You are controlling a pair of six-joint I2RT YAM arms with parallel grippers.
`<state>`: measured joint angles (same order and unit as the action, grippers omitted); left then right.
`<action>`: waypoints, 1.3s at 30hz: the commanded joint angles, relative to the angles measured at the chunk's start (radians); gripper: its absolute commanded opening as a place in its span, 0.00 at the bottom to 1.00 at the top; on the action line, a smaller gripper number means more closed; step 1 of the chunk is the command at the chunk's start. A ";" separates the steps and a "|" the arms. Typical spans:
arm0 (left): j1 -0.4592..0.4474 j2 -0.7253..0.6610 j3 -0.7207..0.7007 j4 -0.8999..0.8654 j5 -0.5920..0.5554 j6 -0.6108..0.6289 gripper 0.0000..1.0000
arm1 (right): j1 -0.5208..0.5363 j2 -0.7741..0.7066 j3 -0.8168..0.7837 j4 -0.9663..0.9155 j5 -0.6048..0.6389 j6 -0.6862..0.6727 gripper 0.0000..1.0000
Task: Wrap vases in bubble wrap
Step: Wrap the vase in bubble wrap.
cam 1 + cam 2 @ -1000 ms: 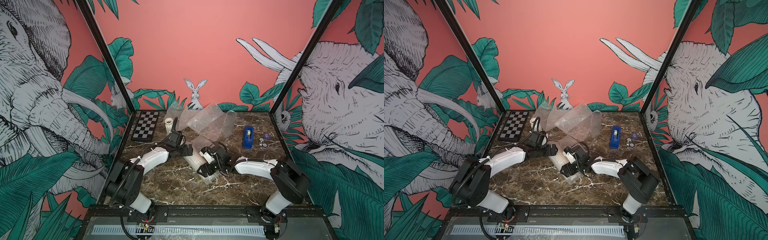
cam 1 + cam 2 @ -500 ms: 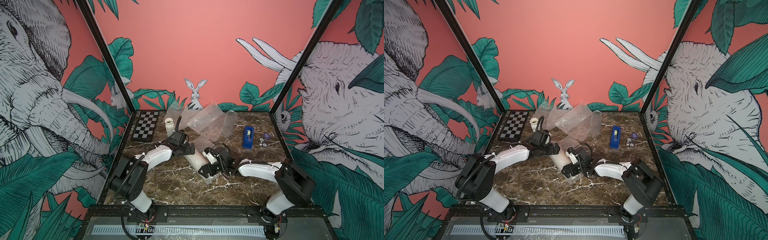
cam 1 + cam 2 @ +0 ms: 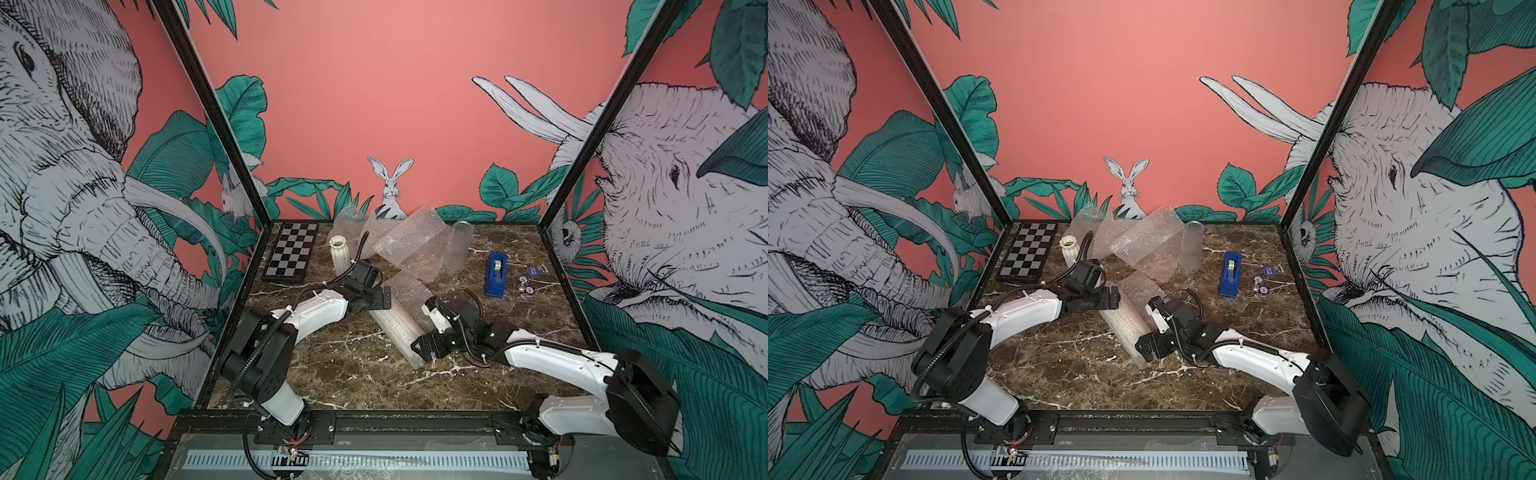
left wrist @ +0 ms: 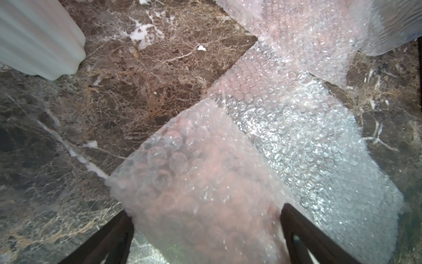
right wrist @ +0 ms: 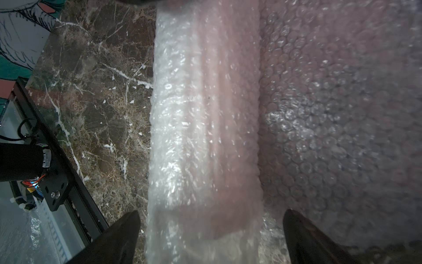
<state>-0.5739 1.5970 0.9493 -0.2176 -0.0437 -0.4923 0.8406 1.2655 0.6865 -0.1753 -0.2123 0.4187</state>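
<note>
Seemingly, wrapped vase (image 5: 203, 137) between splayed right hand (image 5: 211, 212).

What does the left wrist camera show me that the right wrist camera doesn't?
Only left wrist: the base of a white fluted vase on the marble tabletop. Only right wrist: the black front rail and a strip of wall mural. Both: the bubble-wrapped roll with a flat bubble wrap sheet beside it, lying between the open jaws of the left gripper and the right gripper.
</note>
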 commanded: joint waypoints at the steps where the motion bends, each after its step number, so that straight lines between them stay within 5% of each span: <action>1: -0.013 0.014 0.011 -0.076 -0.027 0.005 0.98 | 0.036 -0.051 0.065 -0.144 0.174 -0.038 0.99; 6: -0.015 0.016 0.013 -0.077 -0.023 0.003 0.98 | 0.201 0.031 0.216 -0.278 0.481 -0.106 0.99; 13: -0.016 0.021 0.014 -0.076 -0.020 -0.001 0.98 | 0.306 0.232 0.340 -0.267 0.595 -0.124 0.97; 27: -0.015 0.023 0.038 -0.084 -0.010 -0.003 0.99 | 0.319 0.427 0.372 -0.274 0.526 -0.057 0.92; 39: -0.004 -0.005 0.165 -0.135 0.075 -0.009 0.99 | 0.224 0.376 0.237 -0.167 0.358 -0.008 0.85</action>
<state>-0.5816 1.6337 1.0771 -0.3138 -0.0002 -0.4938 1.0828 1.6451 0.9794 -0.3264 0.2554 0.3721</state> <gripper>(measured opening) 0.993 0.854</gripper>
